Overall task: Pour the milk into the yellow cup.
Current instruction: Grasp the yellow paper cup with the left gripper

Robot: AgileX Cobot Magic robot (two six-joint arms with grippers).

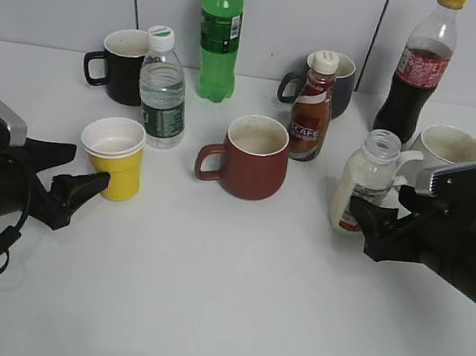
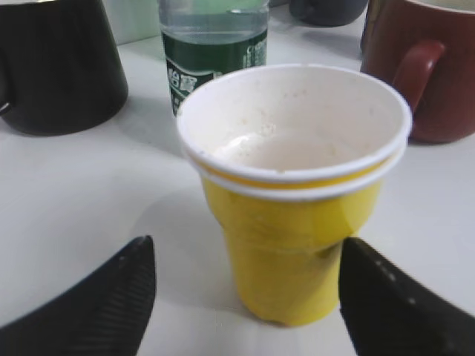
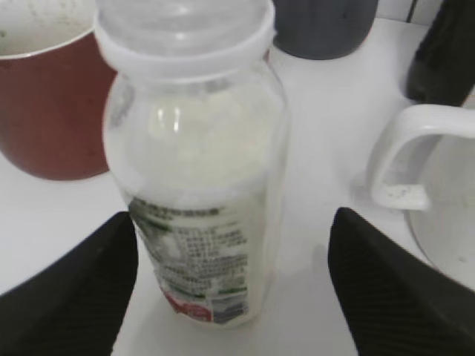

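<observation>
- The milk bottle [image 1: 362,181], capless and upright, is seen on the bench [image 1: 222,299] at the right, just beside a white mug [image 1: 442,150].
- It is flanked by the spread right pincer [image 1: 375,219], untouched.
- The yellow cup [image 1: 114,156] is stood at the left, before a water bottle [image 1: 163,89].
- It is framed by the spread left pincer [image 1: 67,175].
- A dark-red mug [image 1: 251,156] is set between them.

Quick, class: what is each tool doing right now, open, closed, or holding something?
Left tool: open, fingers either side of the yellow cup, not gripping.
Right tool: open, fingers either side of the milk bottle, not gripping.
</observation>
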